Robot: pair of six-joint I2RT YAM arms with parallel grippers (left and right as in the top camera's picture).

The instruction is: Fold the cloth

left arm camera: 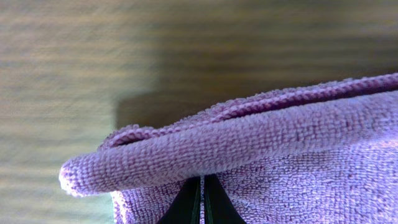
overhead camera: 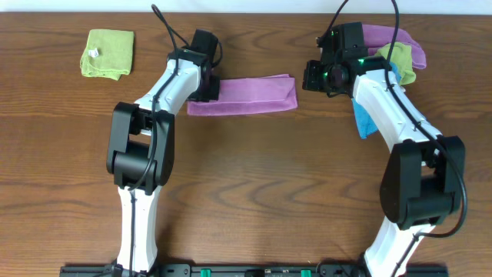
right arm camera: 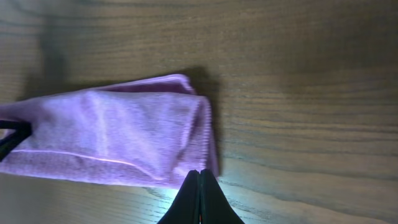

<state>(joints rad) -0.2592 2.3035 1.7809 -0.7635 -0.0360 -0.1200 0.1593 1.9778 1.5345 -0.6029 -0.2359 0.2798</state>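
The purple cloth (overhead camera: 246,96) lies folded into a long strip on the wooden table between my two arms. My left gripper (overhead camera: 206,86) is at the strip's left end. In the left wrist view the fingers (left arm camera: 202,186) are shut on a thin layer of the cloth (left arm camera: 280,137), whose folded edge rolls over the fingertips. My right gripper (overhead camera: 310,75) hovers just past the strip's right end. In the right wrist view its fingers (right arm camera: 199,177) are shut and empty, at the near right corner of the cloth (right arm camera: 112,137).
A folded green cloth (overhead camera: 108,52) lies at the back left. At the back right, under the right arm, is a pile holding another purple cloth (overhead camera: 384,37), a green cloth (overhead camera: 400,55) and a blue cloth (overhead camera: 363,119).
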